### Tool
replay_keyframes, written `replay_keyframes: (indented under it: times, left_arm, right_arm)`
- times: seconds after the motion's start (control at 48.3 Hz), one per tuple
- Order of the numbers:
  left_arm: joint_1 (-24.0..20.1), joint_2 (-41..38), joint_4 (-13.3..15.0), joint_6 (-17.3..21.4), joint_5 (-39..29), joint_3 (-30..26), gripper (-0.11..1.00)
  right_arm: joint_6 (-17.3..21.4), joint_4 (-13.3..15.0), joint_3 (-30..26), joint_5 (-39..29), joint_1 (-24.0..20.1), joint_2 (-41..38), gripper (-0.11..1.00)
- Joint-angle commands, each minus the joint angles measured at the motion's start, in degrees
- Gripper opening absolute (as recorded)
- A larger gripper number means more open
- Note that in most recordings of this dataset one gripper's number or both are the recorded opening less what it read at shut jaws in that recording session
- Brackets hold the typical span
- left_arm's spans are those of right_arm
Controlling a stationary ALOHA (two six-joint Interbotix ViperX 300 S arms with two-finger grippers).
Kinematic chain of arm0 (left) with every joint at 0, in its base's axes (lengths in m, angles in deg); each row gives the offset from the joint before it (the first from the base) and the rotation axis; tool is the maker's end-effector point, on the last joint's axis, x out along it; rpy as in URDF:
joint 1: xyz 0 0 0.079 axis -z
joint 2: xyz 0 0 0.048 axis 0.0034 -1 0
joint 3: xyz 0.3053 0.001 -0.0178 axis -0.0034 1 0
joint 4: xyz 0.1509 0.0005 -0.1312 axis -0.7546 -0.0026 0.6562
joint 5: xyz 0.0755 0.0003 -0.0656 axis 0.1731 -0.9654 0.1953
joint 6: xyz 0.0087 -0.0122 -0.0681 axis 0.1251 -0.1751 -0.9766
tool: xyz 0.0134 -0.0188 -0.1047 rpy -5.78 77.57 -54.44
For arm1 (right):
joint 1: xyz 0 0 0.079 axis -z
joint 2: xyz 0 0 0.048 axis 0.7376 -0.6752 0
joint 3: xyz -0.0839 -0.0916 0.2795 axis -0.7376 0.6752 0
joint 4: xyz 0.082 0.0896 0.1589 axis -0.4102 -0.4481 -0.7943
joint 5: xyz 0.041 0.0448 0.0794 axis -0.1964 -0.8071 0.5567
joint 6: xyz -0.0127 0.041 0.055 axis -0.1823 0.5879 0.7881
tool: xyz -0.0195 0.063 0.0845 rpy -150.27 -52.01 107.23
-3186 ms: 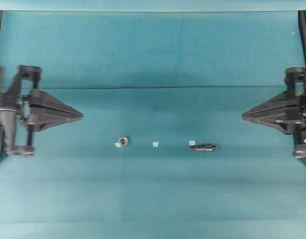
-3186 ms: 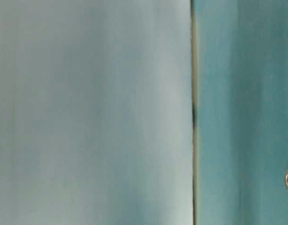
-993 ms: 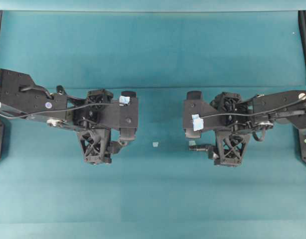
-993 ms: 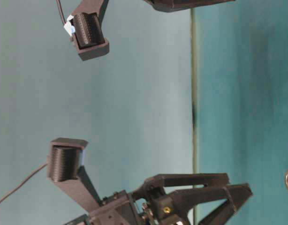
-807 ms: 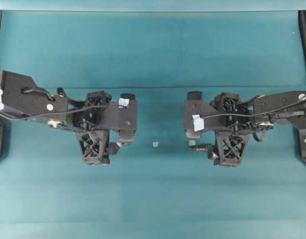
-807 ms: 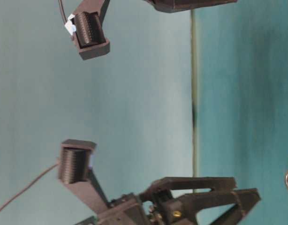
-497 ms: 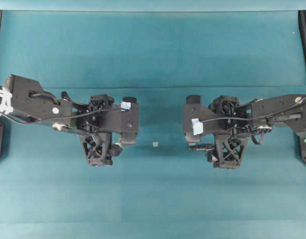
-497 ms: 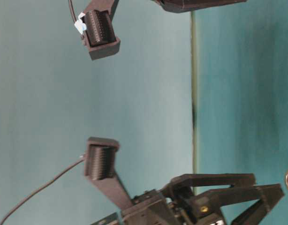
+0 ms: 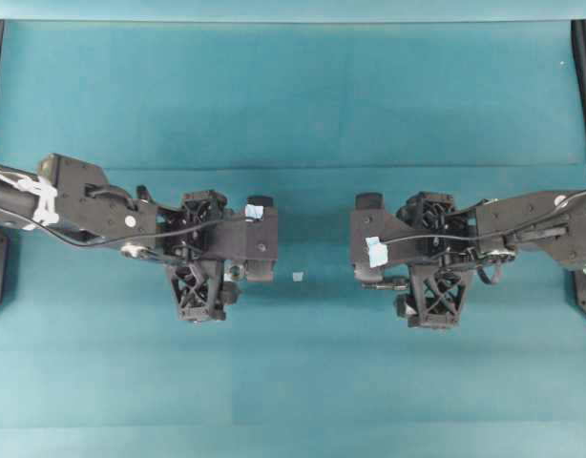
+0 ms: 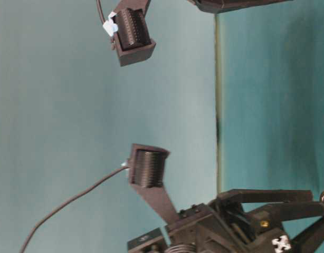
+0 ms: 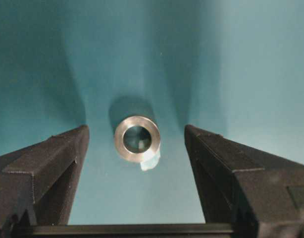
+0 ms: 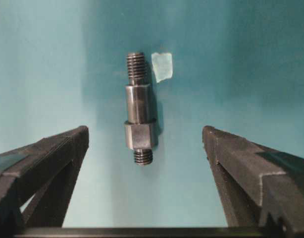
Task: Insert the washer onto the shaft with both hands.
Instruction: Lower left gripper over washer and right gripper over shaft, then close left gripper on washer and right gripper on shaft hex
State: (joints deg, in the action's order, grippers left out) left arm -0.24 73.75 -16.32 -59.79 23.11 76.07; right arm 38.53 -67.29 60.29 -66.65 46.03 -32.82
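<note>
The small silvery metal washer (image 11: 137,139) with its round centre hole lies flat on the teal counter (image 9: 293,95), and the left pincer (image 11: 137,144) hangs directly over it with its two black pointed fingers (image 11: 48,158) spread wide apart, one on either side of the ring and neither touching it. That straddling placement reads as deliberate: with the ring centred between the jaws, a simple closing would catch it across its outer edge. A small pale tape scrap (image 11: 149,161) peeks out from under the washer's near rim, probably a marker for its spot. On the other side, the short dark grey stepped metal shaft (image 12: 139,116), threaded at both ends, lies on its side on the counter, its long axis running between the jaws of the right pincer (image 12: 144,148), which is likewise gaping and clear of the part. This alignment would let the fingers close across the thicker middle section and leave a threaded end free for the washer. Another pale tape scrap (image 12: 162,66) sits just beside the shaft's far end. From overhead, the two parts lie well apart, each largely visible beside its own gripper, with a third scrap (image 9: 297,277) between them. Nothing is grasped yet.
</note>
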Motion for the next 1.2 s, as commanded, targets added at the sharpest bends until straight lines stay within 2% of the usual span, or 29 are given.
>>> replay_keyframes:
  times: [0.0, 1.179]
  left_arm:
    - [0.0, -0.2, -0.2, -0.1, 0.7, -0.7, 0.80]
    - [-0.7, -0.7, -0.2, -0.2, 1.0, -0.4, 0.80]
  right_arm:
    - [-0.4, 0.0, 0.1, 0.8, -0.3, 0.2, 0.90]
    - [-0.6, 0.1, 1.7, 4.8, -0.4, -3.0, 0.88]
